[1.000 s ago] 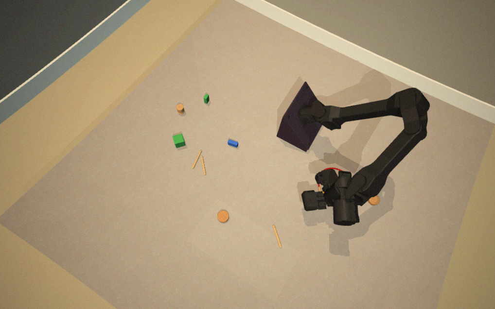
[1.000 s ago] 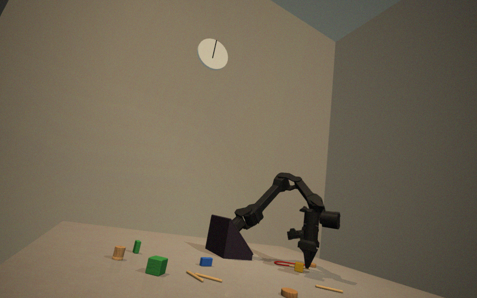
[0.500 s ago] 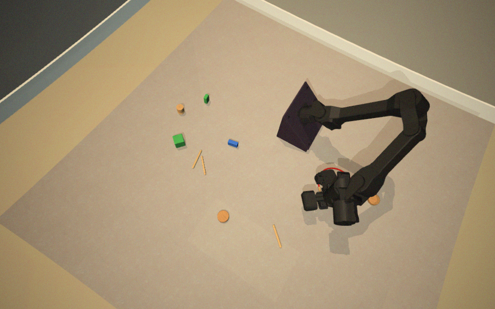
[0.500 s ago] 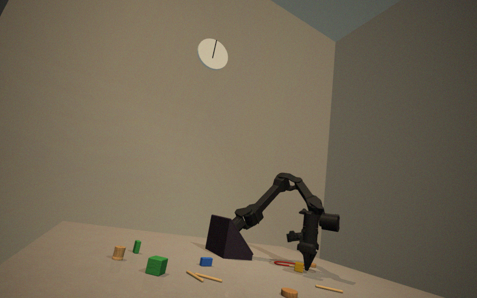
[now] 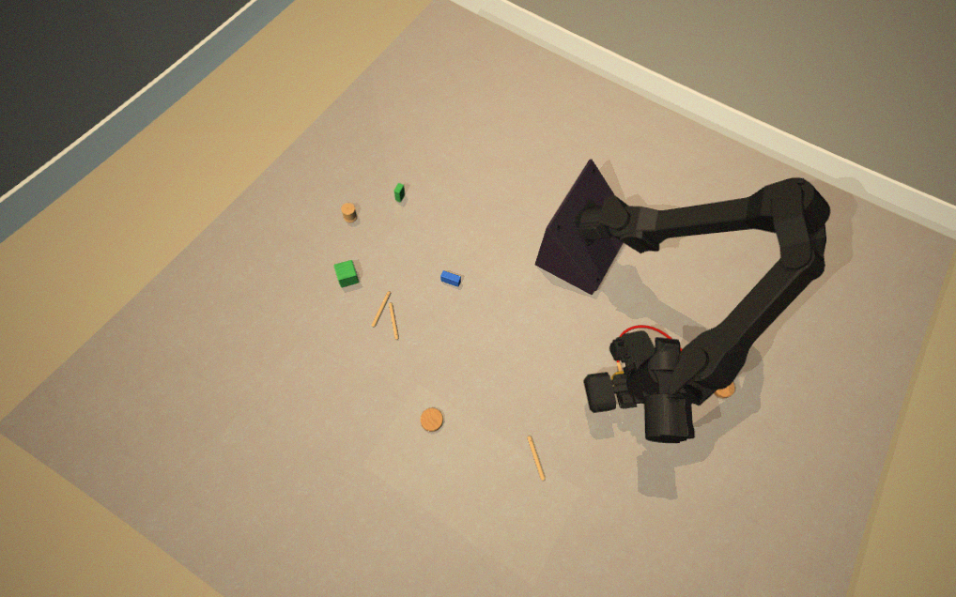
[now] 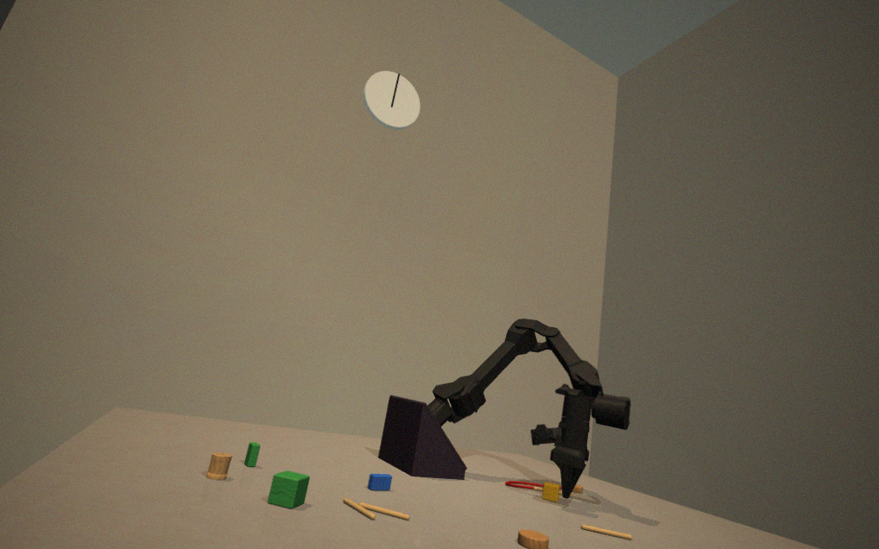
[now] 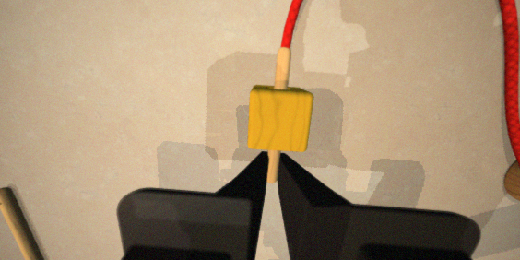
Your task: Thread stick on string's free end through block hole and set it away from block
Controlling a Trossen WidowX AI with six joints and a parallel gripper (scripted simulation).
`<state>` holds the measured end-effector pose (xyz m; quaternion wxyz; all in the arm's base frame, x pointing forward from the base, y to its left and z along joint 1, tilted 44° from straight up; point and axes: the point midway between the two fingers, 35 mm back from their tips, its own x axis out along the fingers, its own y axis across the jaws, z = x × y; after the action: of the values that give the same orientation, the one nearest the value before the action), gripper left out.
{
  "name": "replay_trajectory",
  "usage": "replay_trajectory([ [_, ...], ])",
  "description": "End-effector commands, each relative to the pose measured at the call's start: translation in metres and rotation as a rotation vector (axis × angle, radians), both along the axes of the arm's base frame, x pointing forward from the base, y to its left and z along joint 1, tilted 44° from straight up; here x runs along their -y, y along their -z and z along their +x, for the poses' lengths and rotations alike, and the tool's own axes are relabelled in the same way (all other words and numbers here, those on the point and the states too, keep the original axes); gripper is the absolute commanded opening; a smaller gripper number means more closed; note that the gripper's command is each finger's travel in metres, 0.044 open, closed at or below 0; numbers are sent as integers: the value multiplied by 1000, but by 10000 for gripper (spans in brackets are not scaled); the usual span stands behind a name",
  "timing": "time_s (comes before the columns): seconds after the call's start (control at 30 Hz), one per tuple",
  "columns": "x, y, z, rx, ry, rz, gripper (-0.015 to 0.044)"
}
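Note:
The yellow block (image 7: 280, 119) (image 6: 550, 492) sits on the table. The wooden stick (image 7: 283, 68) runs through its hole, with its string end out at the far side in the wrist view and its bare tip out at the near side. My gripper (image 7: 272, 159) (image 6: 566, 495) is shut on that bare end, close beside the block. The red string (image 7: 289, 22) (image 5: 642, 327) (image 6: 521, 484) curves from the stick's other end round towards the round wooden button (image 7: 513, 181) (image 5: 725, 390). In the top view my arm hides most of the block.
A loose stick (image 5: 536, 458) (image 6: 605, 532) (image 7: 19, 225) and a wooden disc (image 5: 431, 420) (image 6: 533, 539) lie nearby. Farther off are two loose sticks, a blue block (image 5: 451, 279), a green cube (image 5: 346, 273), a small green block (image 5: 398, 192) and a wooden cylinder (image 5: 348, 212).

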<state>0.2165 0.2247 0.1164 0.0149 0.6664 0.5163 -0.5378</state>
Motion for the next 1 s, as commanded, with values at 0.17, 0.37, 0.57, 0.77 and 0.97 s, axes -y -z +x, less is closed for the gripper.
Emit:
replay_trajectory([
  [0.17, -3, 0, 1, -11, -42, -30, 0],
  [0.37, -4, 0, 2, -13, -44, -28, 0],
  [0.57, -6, -2, 5, -13, -44, -27, 0],
  [0.77, -11, -5, 11, -13, -44, -26, 0],
  [0.97, -16, -9, 17, -13, -44, -26, 0],
])
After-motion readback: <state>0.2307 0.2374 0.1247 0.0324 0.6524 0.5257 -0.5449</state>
